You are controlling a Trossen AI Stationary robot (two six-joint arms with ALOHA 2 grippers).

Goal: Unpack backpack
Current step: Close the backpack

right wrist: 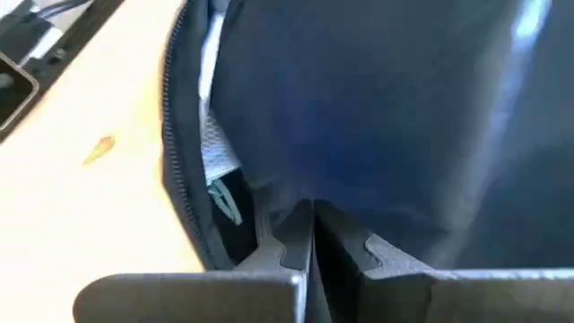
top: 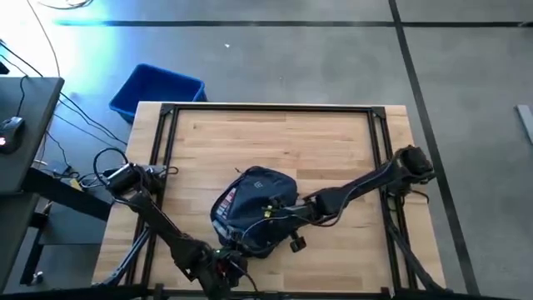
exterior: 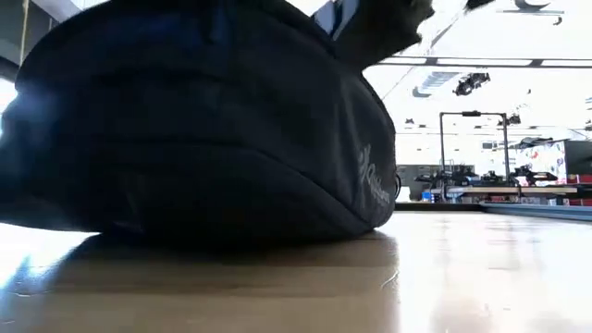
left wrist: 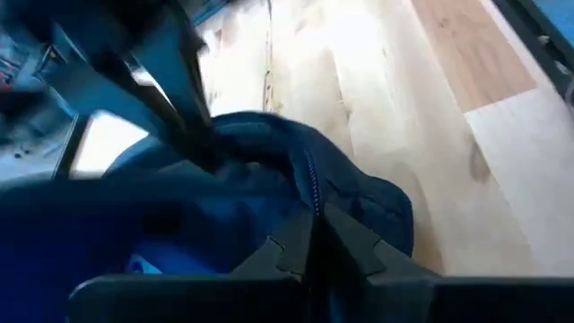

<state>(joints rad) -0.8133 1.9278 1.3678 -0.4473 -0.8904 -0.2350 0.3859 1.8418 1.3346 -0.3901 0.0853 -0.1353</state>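
One backpack (top: 254, 208) lies near the middle of the worktop (top: 275, 137), toward its near edge, its zipper partly undone along one side. Both end effectors press against its navy fabric: the right end effector (right wrist: 311, 215) at the right side of the backpack, fingers drawn together with cloth around the tips; the left end effector (left wrist: 314, 220) at the near edge, fingers likewise closed by the zipper. Beyond the far-left corner sits a blue bin (top: 156, 90).

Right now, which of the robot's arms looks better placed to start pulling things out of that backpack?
Probably the right. Its gripper sits at the backpack's unzipped edge, fingers together, contents showing just inside. The left gripper pinches fabric at the near edge.
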